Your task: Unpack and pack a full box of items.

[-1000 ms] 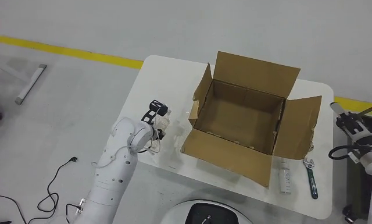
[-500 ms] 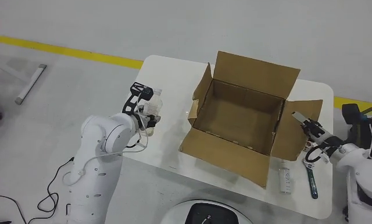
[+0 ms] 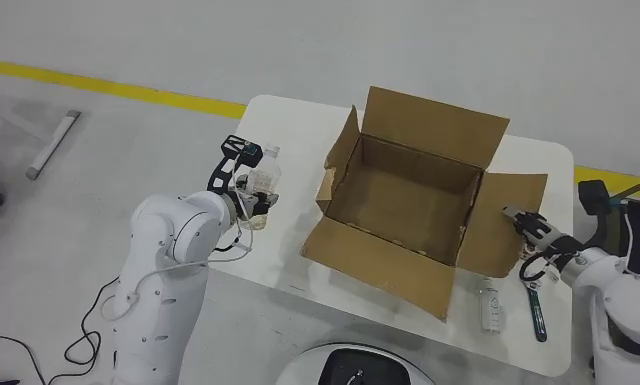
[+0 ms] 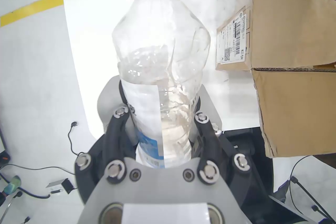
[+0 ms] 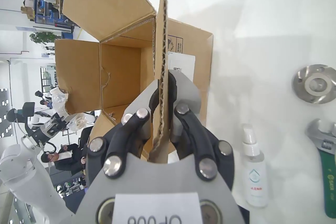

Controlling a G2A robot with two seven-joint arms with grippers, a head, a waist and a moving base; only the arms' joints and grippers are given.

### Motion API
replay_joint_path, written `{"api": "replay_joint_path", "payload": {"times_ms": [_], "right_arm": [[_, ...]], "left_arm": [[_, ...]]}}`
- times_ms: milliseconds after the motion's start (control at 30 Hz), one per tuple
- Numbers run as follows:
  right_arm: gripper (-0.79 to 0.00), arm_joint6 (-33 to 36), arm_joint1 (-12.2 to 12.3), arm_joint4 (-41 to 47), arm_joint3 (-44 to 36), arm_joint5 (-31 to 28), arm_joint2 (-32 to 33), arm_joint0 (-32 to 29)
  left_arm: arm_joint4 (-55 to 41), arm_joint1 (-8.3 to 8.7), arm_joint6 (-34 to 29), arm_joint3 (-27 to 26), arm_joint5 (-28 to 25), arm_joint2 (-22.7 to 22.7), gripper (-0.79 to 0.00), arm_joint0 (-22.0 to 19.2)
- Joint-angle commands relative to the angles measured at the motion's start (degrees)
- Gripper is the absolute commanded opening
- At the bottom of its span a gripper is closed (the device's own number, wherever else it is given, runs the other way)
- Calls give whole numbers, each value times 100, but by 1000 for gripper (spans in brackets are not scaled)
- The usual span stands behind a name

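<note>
So here's the scene: the left jaws are clamped around the lower half of a clear plastic bottle (image 4: pixel 160 38), right at its label, with the white cap pointing away from the wrist. The bottle (image 3: pixel 262 175) hangs in the air over the left part of the white bench (image 3: pixel 290 120), near the left wall of the cardboard box (image 3: pixel 385 260) but not touching it. There's a little liquid sloshed in the bottom of it.

The box sits in the middle of the bench with all its flaps folded open. Over on the other side, the right jaws are pinched shut on the edge of the box's right flap (image 5: pixel 163 25), one finger on each face of the cardboard. From above, that flap (image 3: pixel 505 225) sticks out to the robot's right.

Past the flap, a small spray bottle (image 3: pixel 489 305) and a green-handled wrench (image 3: pixel 536 310) lie side by side on the bench, close but apart. A round metal disc (image 5: pixel 313 84) sits just beyond the wrench's head.
</note>
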Motion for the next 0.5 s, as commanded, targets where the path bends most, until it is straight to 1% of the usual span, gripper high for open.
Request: {"api": "replay_joint_path", "payload": {"times_ms": [0, 100, 233, 333, 400, 467], "right_arm": [[-785, 34, -5, 283, 11, -12, -56, -33], [-785, 169, 0, 514, 11, -58, -155, -84], [-785, 315, 18, 583, -47, -175, -340, -164], [-785, 394, 34, 613, -127, -273, -447, -200], [-785, 425, 46, 621, -156, -342, -491, -203], [-785, 467, 58, 694, -194, -478, -539, -174]], "left_arm": [[-23, 12, 200, -15, -5, -17, -785, 67], [-93, 33, 295, -125, 39, -82, -785, 12], [-345, 55, 248, -353, 176, -207, -785, -176], [-798, 65, 87, -544, 237, -272, -785, -364], [-1333, 66, -67, -658, 136, -233, -785, -507], [-1831, 74, -272, -624, 39, -199, -785, -696]]}}
